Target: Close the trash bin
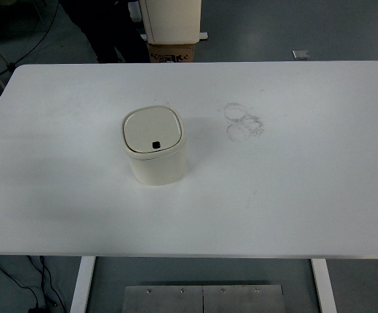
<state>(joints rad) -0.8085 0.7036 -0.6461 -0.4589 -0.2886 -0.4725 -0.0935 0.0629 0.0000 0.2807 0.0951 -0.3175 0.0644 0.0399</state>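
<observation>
A small cream trash bin (155,147) stands upright on the white table (293,189), left of the middle. Its square lid (151,129) lies flat and closed, with a small black button near the lid's front edge. Neither robot hand is in view.
Faint ring marks (243,121) stain the table right of the bin. Beyond the far edge stand a cream cabinet on a cardboard box (171,51) and a dark-clothed person (107,29). A small object (300,55) lies on the floor at the back right.
</observation>
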